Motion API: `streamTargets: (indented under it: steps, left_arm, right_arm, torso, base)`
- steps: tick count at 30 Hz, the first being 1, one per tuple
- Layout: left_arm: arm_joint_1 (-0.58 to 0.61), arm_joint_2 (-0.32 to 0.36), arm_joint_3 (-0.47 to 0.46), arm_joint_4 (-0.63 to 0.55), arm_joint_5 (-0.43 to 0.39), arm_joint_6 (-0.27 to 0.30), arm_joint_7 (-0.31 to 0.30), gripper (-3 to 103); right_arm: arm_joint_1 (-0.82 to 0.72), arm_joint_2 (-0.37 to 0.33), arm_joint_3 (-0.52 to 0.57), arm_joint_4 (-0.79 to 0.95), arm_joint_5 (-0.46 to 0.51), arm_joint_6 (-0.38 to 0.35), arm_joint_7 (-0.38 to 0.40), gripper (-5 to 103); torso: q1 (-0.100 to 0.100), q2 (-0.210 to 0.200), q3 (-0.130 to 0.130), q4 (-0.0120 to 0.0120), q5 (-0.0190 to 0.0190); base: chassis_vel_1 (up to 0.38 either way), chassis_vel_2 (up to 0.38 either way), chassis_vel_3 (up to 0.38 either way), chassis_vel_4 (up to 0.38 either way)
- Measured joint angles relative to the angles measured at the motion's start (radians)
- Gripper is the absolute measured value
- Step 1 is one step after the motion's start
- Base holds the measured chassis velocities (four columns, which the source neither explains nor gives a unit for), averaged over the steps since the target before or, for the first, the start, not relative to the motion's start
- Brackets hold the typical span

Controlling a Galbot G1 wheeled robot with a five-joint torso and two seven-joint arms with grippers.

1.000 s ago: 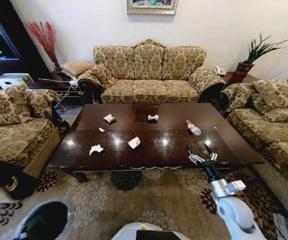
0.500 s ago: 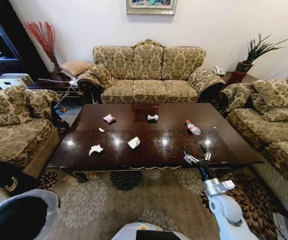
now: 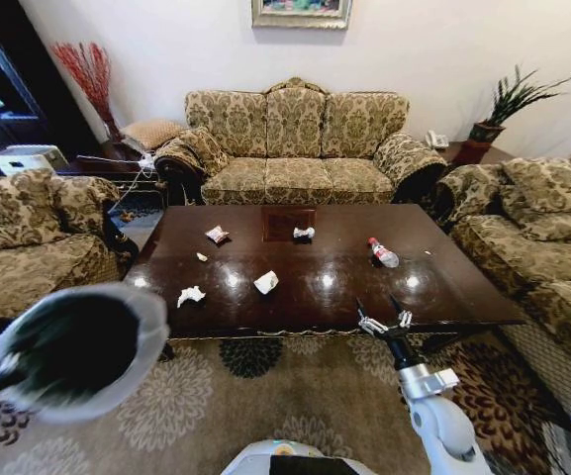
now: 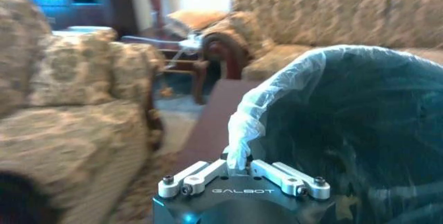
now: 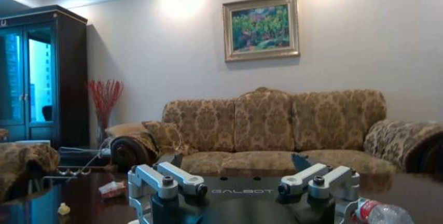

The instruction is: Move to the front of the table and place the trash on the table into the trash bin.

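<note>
head view: right gripper (image 3: 384, 319) poised just over the near edge of the table (image 3: 443, 272), fingers spread wide with nothing between them; clear bottle (image 3: 383, 252) lying on its side beyond and almost straight ahead of those fingers, red cap towards the sofa (image 3: 295, 143), long axis slanting from far-left to near-right; of the two arms, clearly the nearer one to the bottle; folded white scrap (image 3: 265, 282) and crumpled tissue (image 3: 190, 295) further to the left on the near half; pinkish wrapper (image 3: 216, 235), a tiny pale crumb (image 3: 201, 257) and a small white wad (image 3: 304, 234) towards the far side; all trash on the wood, none in the bin; trash bin (image 3: 82, 348) held up at lower left, tilted with its mouth towards the camera, black inside, white liner over the rim, no litter visible in it.

left wrist view: left gripper (image 4: 243, 175) closed on the bin's rim, pinching the white liner (image 4: 249, 125); dark interior showing no trash; a strip of table edge just beyond the rim.

right wrist view: both fingers (image 5: 166, 180) standing well apart, empty; bottle's red label and cap end close by one finger; wrapper and pale crumb far off across the glossy top; likely next reach forward, wrist turned to meet the bottle across its length.
</note>
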Motion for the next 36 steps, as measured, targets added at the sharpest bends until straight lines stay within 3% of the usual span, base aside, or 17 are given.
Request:
streamTargets:
  steps: [9,17,22,32,35,36]
  left_arm:
    - [-0.285,0.163,0.198,0.071,-0.013,0.027,-0.064,0]
    - [-0.405,0.274,0.312,0.214,-0.004,0.027,-0.078,0]
    - [-0.461,0.297,0.37,0.274,0.054,-0.022,-0.088,0]
    - [-0.474,0.302,0.403,0.293,0.095,-0.049,-0.086,0]
    - [-0.467,0.299,0.402,0.291,0.096,-0.053,-0.084,0]
    - [-0.463,0.296,0.399,0.286,0.097,-0.059,-0.085,0]
  right_arm:
    - [-0.053,0.029,-0.012,0.044,-0.085,0.054,0.026,100]
    - [-0.027,0.041,-0.034,0.051,-0.144,0.059,0.044,100]
    - [0.001,0.053,-0.084,0.034,-0.226,0.047,0.118,100]
    - [0.018,0.052,-0.128,0.016,-0.243,0.03,0.125,100]
    - [0.019,0.048,-0.138,0.016,-0.237,0.025,0.128,100]
    - [0.024,0.035,-0.157,0.012,-0.212,0.004,0.138,100]
  torso:
    - [0.0,0.0,0.0,0.0,0.0003]
    - [0.0,0.0,0.0,0.0,0.0]
    - [0.0,0.0,0.0,0.0,0.0003]
    - [0.0,0.0,0.0,0.0001,-0.0006]
    - [0.0,0.0,0.0,0.0004,0.0014]
    - [0.0,0.0,0.0,0.0003,-0.0001]
  base:
    - [0.0,0.0,0.0,0.0]
    - [0.023,0.02,-0.028,-0.017]
    - [0.125,0.122,-0.139,-0.129]
    - [0.269,0.258,-0.26,-0.265]
    - [0.345,0.351,-0.322,-0.338]
    - [0.31,0.298,-0.335,-0.297]
